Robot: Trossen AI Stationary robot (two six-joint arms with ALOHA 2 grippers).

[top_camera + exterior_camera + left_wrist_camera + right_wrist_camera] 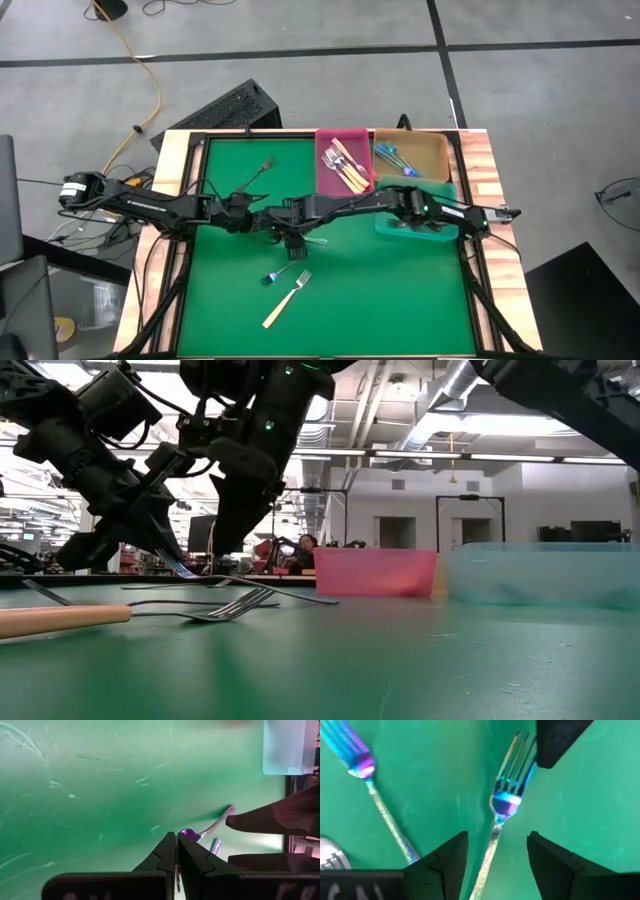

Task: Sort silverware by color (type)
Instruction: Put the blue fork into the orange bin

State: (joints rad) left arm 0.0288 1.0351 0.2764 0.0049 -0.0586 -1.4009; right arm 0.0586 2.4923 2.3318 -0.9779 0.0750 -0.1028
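Observation:
An iridescent blue fork (pixel 502 805) lies at the middle of the green mat. My left gripper (pixel 176 851) is shut, with its tips at this fork's tine end. My right gripper (pixel 497 855) hangs open above the fork, one finger on each side of the handle (pixel 489 851) and neither touching it. In front of them lie a second blue fork (pixel 275 275) and a silver fork with a tan handle (pixel 287 298). A black fork (pixel 255 175) lies at the far left of the mat. My left gripper meets the blue fork at its tine end (pixel 527 767) with its shut fingertips (pixel 186 851). They slant down from the table's left. The fork's tines show between the fingers. The handle (pixel 220 817) runs on toward my right gripper and casts a shadow beside itself.
At the far edge stand a pink bin (pixel 322 165) holding tan-handled forks and a brown bin (pixel 440 150) holding blue forks. A teal bin (pixel 440 190) sits under my right arm. The two arms cross the mat's middle; bare mat lies to the near right.

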